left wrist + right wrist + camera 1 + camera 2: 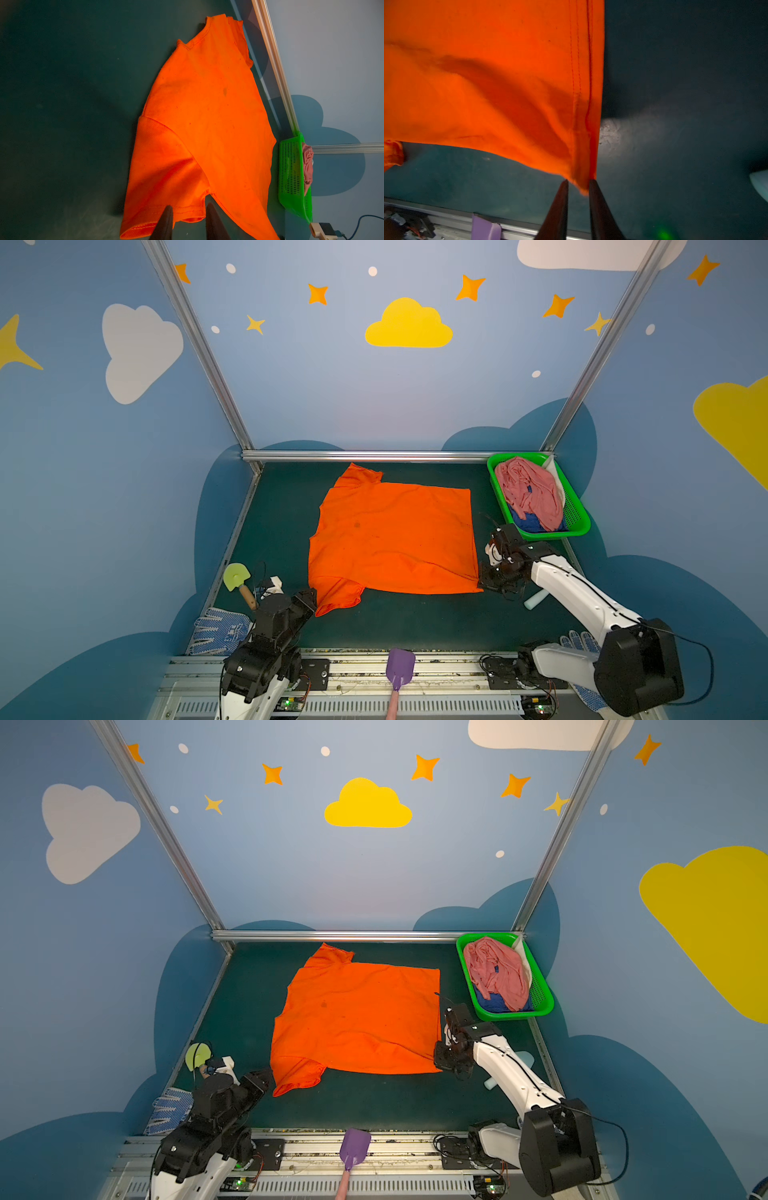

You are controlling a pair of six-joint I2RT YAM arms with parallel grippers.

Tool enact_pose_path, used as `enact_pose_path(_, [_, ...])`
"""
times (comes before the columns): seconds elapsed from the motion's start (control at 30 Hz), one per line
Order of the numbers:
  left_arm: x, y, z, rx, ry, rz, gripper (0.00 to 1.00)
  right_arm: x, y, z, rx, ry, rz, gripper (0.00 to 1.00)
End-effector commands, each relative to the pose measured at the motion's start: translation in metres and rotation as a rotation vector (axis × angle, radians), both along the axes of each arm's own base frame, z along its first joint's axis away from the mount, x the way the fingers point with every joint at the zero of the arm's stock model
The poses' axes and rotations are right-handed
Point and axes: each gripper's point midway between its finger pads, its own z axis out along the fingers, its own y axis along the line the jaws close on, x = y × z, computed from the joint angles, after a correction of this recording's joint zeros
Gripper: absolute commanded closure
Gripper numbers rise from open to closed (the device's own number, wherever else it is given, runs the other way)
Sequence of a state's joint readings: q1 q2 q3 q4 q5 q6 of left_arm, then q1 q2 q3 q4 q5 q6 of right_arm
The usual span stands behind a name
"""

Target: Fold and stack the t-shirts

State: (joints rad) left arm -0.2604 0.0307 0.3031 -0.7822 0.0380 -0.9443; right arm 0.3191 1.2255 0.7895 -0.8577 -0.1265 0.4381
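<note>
Large bright orange short-sleeved t-shirt [395, 539] lay spread flat in the middle of the dark green surface [395, 626], collar toward the left edge, hem toward the right edge. Your left end effector [189, 205] sat at the near sleeve, jaws apart, sleeve hem lying between the fingers [166, 220] with a visible gap, so nothing was pinched. Your right end effector [579, 180] sat at the near hem corner, jaws also apart, with the corner tip loose between them.

Dusty pink t-shirt [528, 489] and dark blue t-shirt [525, 522] waited bunched in the green plastic mesh basket [577, 514] at the far right corner.

Step looked like letting go after the spread, with the fold not yet begun. To do it well, you needed both sets of jaws wide enough that no cloth snagged, then a straight lift off. A sideways pull risked dragging the corner. A diagonal crease [512, 99] ran in from the near hem corner and the near sleeve sat slightly bunched. Smoothing both first would likely have given a squarer fold.
</note>
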Motion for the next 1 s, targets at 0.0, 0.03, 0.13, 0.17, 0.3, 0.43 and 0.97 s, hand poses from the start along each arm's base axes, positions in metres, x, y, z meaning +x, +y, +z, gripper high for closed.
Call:
enact_pose_path(0.0, [-0.001,0.006,0.007,0.006,-0.009,0.031,0.71,-0.004,-0.010,0.015,-0.061,-0.002,-0.012,0.69])
enact_pose_path(0.03, [0.000,0.007,0.012,0.009,-0.025,0.036,0.71,-0.004,-0.012,0.017,-0.077,-0.004,-0.015,0.61])
enact_pose_path(0.13, [0.007,0.010,0.035,0.032,-0.083,0.050,0.70,0.000,-0.015,0.029,-0.096,-0.029,-0.019,0.44])
enact_pose_path(0.17, [0.011,0.012,0.043,0.039,-0.098,0.060,0.70,0.003,-0.014,0.033,-0.091,-0.043,-0.018,0.42])
enact_pose_path(0.3, [0.038,0.010,0.069,0.064,-0.137,0.076,0.70,0.023,0.006,0.048,-0.004,-0.116,0.007,0.44])
enact_pose_path(0.43, [0.078,0.001,0.101,0.161,-0.136,0.028,0.71,0.055,0.037,0.062,0.130,-0.191,0.050,0.60])
enact_pose_path(0.97, [0.278,-0.021,0.049,0.183,0.207,-0.214,0.80,0.186,0.085,0.032,0.223,-0.156,0.114,0.85])
